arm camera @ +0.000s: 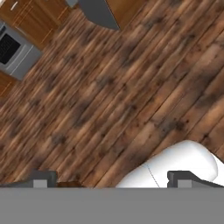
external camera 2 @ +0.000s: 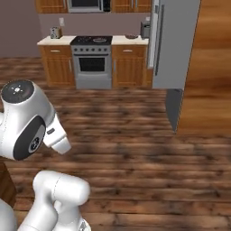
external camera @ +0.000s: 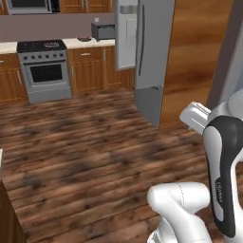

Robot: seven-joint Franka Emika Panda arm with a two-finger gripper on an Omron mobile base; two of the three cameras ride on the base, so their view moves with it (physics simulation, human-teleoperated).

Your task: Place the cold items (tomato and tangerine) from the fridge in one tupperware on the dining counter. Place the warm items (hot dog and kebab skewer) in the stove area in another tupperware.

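Dark fingertips (arm camera: 43,178) of the gripper (arm camera: 111,179) rise at the bottom of the hand view, set far apart with nothing between them, so the gripper stands wide and empty over bare wooden floor (arm camera: 131,87). Below the gripper that plank floor spreads in every direction, dark brown with blotchy grain. Well ahead of the gripper, across the floor, stands the stove area (external camera: 43,69): a silver range with a dark oven window and black burner top, flanked by brown wood cabinets (external camera: 88,69) under pale tops. A small grey appliance (external camera: 102,31) sits on the surface to the right of the range, and a microwave (external camera 2: 85,5) hangs above the burners. Nearer than the range and off to the gripper's right stands the tall grey steel fridge (external camera: 149,52), its upper door ajar, beside a tall wooden panel (external camera: 199,57). In the hand view the range shows at the upper left edge and the fridge's grey foot at the top.
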